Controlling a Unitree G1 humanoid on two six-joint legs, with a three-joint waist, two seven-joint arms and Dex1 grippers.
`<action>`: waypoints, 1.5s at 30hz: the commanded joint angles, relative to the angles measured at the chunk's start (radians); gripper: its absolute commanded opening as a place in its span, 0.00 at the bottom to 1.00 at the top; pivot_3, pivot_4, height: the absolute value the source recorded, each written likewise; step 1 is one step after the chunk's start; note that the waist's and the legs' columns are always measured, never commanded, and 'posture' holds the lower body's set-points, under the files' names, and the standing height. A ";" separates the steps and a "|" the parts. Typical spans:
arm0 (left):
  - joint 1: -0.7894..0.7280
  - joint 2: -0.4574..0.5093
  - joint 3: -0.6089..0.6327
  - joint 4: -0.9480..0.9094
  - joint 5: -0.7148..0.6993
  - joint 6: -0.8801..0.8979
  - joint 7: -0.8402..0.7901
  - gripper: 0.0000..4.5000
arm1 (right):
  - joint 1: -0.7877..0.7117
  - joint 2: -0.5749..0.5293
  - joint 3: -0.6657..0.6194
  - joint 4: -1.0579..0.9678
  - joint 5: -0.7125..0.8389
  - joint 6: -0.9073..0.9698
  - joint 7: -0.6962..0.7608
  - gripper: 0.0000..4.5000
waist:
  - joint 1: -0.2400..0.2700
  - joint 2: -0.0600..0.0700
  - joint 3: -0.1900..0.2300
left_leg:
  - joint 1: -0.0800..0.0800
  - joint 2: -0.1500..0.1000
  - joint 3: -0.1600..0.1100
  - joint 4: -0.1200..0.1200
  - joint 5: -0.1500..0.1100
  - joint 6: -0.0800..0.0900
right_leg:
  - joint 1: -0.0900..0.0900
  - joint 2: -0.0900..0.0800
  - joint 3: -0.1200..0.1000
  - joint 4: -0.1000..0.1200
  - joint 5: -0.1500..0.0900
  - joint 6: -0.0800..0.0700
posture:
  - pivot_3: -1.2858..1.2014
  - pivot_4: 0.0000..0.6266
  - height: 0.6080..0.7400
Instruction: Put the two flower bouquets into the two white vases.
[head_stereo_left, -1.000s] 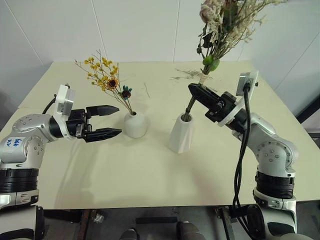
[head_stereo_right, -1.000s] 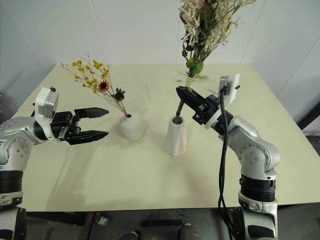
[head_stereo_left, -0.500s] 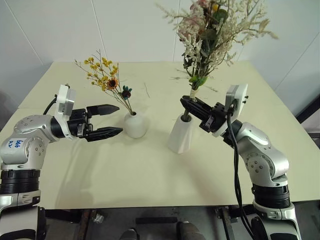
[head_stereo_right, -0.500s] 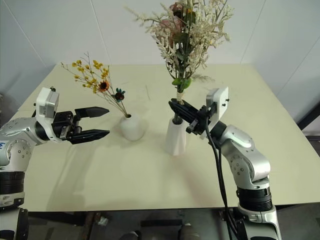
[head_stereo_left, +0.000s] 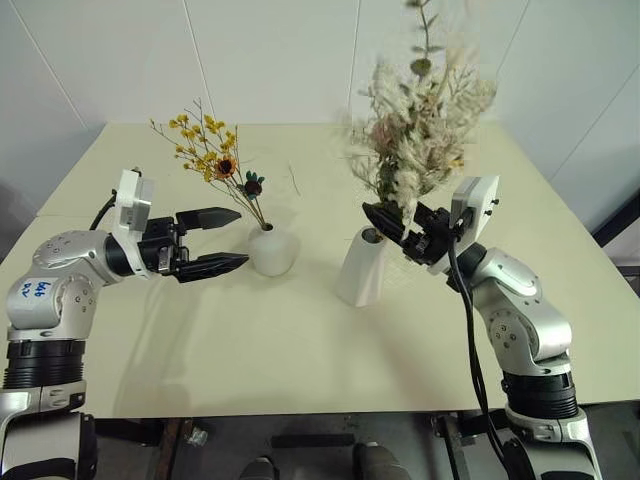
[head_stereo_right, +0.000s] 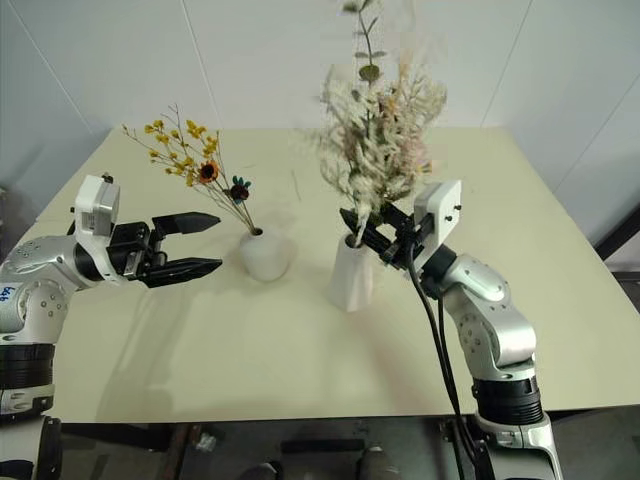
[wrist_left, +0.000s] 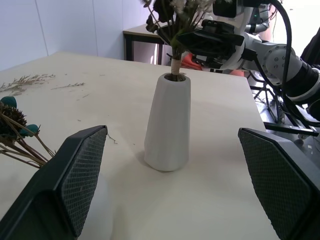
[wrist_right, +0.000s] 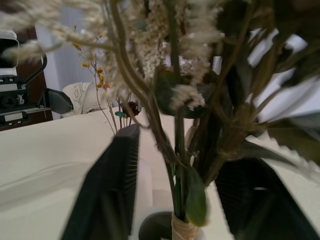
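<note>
Cream-pink bouquet (head_stereo_left: 415, 135) stood upright with its bound stems sunk in the mouth of the tall tapered white vase (head_stereo_left: 361, 266) at the middle of the pale surface (head_stereo_left: 300, 340). The right pincer (head_stereo_left: 385, 222) sat at the stems just above the rim, fingers parted around them. Yellow-orange flowers (head_stereo_left: 212, 150) leaned from the round white vase (head_stereo_left: 270, 249) nearby, beside the left pincer (head_stereo_left: 228, 240), which gaped wide, empty.

Vases (head_stereo_left: 361, 268) matt white ceramic-like; tabletop (head_stereo_left: 300, 340) smooth matt; finger pads (wrist_left: 80, 175) textured rubber
</note>
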 joint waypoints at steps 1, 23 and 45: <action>-0.002 0.003 0.026 -0.028 -0.008 -0.016 0.003 1.00 | 0.011 -0.021 -0.020 -0.057 0.008 -0.015 0.007 0.79 | 0.001 0.000 0.000 | 0.000 0.000 0.000 0.000 0.000 0.000 | 0.000 0.000 0.000 0.000 0.000 0.000 | 0.52 0.24 1.00; 0.146 0.125 0.089 0.041 0.037 -0.098 -0.076 1.00 | 0.315 -0.638 -0.328 0.023 0.050 -0.081 0.565 0.79 | 0.025 0.000 0.000 | 0.001 0.000 0.001 0.000 0.000 0.000 | 0.002 0.000 0.000 -0.002 0.000 0.000 | 0.52 0.24 1.00; 0.229 0.191 0.153 0.035 0.031 -0.126 -0.123 1.00 | 0.132 -0.809 -0.222 0.299 0.046 -0.103 0.913 0.99 | 0.022 0.000 0.000 | 0.002 0.000 0.002 0.001 0.000 0.001 | 0.003 0.000 0.000 -0.002 0.000 -0.001 | 0.52 0.24 1.00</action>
